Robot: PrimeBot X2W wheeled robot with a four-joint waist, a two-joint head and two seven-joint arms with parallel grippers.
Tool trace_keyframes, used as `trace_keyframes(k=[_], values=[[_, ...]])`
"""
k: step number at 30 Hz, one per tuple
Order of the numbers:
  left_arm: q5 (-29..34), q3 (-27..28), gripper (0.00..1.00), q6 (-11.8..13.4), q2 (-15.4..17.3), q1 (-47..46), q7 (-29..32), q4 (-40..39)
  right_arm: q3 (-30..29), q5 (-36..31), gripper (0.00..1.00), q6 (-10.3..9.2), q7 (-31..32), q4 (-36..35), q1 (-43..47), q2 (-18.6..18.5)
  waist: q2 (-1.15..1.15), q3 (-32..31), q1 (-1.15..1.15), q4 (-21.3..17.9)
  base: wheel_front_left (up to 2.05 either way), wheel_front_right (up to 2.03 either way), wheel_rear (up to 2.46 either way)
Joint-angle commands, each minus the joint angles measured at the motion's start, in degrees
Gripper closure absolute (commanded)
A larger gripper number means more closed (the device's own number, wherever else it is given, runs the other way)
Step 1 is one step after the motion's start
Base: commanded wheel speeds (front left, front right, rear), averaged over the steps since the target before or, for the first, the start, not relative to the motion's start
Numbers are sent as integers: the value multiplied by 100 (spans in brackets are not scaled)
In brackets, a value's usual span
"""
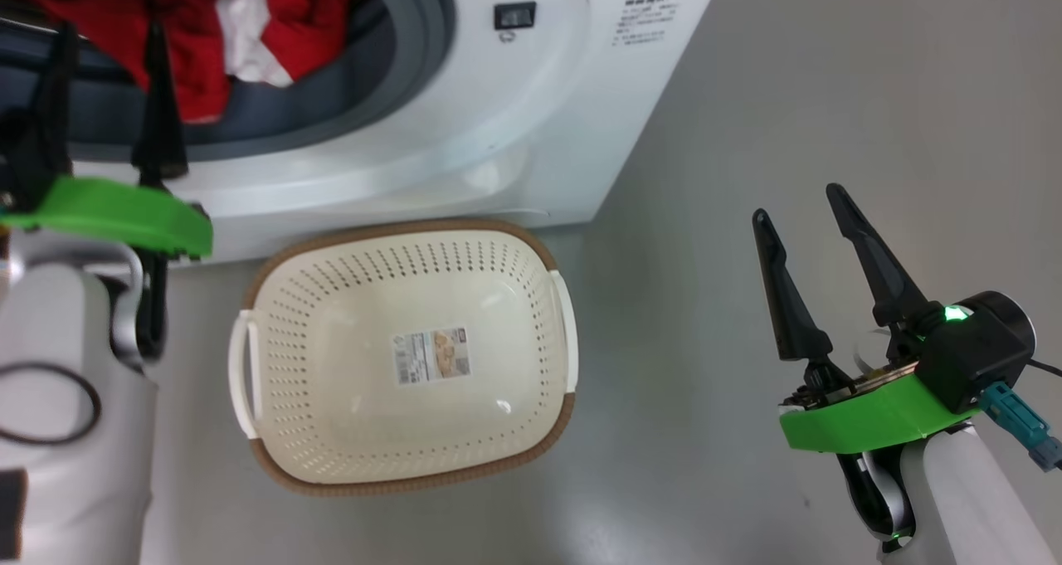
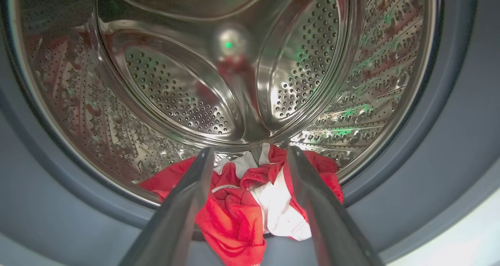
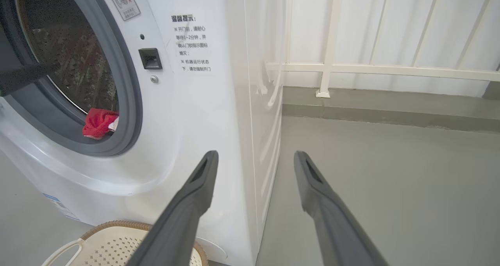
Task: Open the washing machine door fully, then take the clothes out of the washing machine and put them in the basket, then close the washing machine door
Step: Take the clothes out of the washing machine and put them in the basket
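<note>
A white front-loading washing machine [image 1: 514, 109] stands on a grey floor [image 1: 788, 75], its round opening uncovered. Just in front of the machine, on the floor, sits the cream perforated basket [image 1: 348, 399], the sticker on its bottom in plain sight. Red and white clothes [image 1: 199, 42] lie at the low front of the machine's steel drum [image 2: 175, 94], spilling onto its grey rubber ring [image 1: 398, 75]. The left claw [image 2: 250, 152] is at the machine's mouth, spread wide, pointing at the clothes and holding nothing. The right claw [image 1: 796, 202] hovers to the right of the machine, wide open and holding nothing.
</note>
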Motion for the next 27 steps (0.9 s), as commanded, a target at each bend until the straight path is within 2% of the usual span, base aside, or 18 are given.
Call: trace_keyframes(k=[1,13,16,25,26,27], values=[[79,98,0,25,286,-247,-26,47,148,-20,0,36,-37,-142,-85,19,0,306,0,-198,0,0,0],[486,-285,0,189,644,-1482,578,1536,323,60,0,36,-37,-43,-337,44,0,729,0,-375,0,0,0],[552,-353,0,204,761,-1665,797,1759,362,386,0,36,-37,-36,-388,46,0,796,0,-420,0,0,0],[884,-656,0,451,1018,-1948,1405,2115,472,467,0,36,-37,-9,-453,47,0,914,0,-485,0,0,0],[902,-675,1,475,1044,-1956,1478,2146,486,472,0,36,-37,-7,-460,47,0,926,0,-490,0,0,0],[900,-674,16,506,1063,-1963,1547,2180,504,478,0,36,-37,-4,-471,47,0,935,0,-496,0,0,0]])
